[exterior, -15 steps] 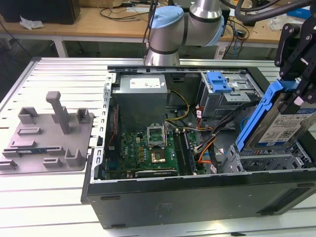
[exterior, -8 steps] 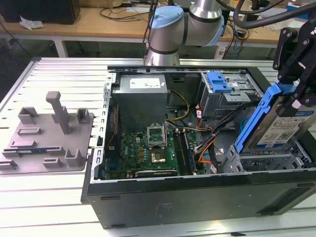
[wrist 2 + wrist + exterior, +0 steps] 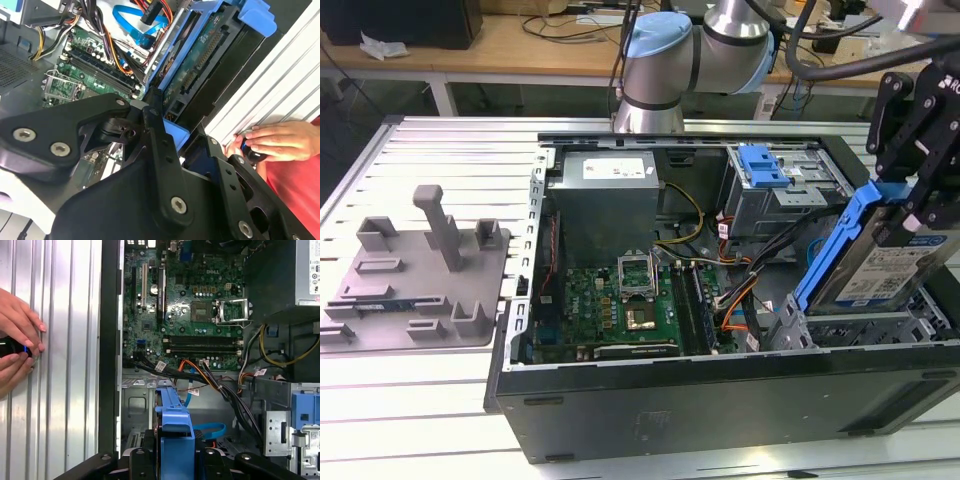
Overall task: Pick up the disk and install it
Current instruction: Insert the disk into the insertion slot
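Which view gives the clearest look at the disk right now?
The exterior view: the disk hangs tilted in the gripper, label and blue bracket visible. The second wrist view shows its circuit-board underside; the first wrist view, its bracket's end.

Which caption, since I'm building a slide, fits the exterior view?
Gripper holds the disk tilted above the open computer case, near the exterior view's right.

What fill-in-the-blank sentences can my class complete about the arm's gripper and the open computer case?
1. The gripper is shut on the disk, whose plastic bracket is ____.
2. The disk hangs over the exterior view's ____ end of the computer case.
3. The grey fixture tray lies outside the case, on the exterior view's ____.
Missing words: blue; right; left.
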Motion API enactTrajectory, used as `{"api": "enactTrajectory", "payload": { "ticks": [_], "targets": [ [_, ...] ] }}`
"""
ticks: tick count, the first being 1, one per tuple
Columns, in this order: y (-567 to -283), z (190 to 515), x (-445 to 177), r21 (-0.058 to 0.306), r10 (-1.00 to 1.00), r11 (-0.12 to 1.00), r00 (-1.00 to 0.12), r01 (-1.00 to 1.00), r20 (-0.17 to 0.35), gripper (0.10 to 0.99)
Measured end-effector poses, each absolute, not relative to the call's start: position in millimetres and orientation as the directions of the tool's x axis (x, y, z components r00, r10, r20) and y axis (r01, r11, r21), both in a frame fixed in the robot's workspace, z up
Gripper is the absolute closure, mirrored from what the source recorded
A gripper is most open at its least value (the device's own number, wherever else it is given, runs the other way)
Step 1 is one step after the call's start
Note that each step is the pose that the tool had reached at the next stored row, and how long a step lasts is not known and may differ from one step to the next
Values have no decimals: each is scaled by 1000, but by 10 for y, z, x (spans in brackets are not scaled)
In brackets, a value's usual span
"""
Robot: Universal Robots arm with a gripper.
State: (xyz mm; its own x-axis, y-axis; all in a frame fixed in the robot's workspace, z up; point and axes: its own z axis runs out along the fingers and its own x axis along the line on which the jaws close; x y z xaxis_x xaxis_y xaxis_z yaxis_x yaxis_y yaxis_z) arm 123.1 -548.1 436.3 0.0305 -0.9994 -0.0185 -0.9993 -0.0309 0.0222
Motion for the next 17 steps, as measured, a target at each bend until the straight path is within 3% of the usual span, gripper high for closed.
{"api": "enactTrajectory", "payload": {
  "ticks": [17],
  "targets": [
    [-5489,4069,1231,22,-999,-34,33,-999,-19,722]
  ]
}}
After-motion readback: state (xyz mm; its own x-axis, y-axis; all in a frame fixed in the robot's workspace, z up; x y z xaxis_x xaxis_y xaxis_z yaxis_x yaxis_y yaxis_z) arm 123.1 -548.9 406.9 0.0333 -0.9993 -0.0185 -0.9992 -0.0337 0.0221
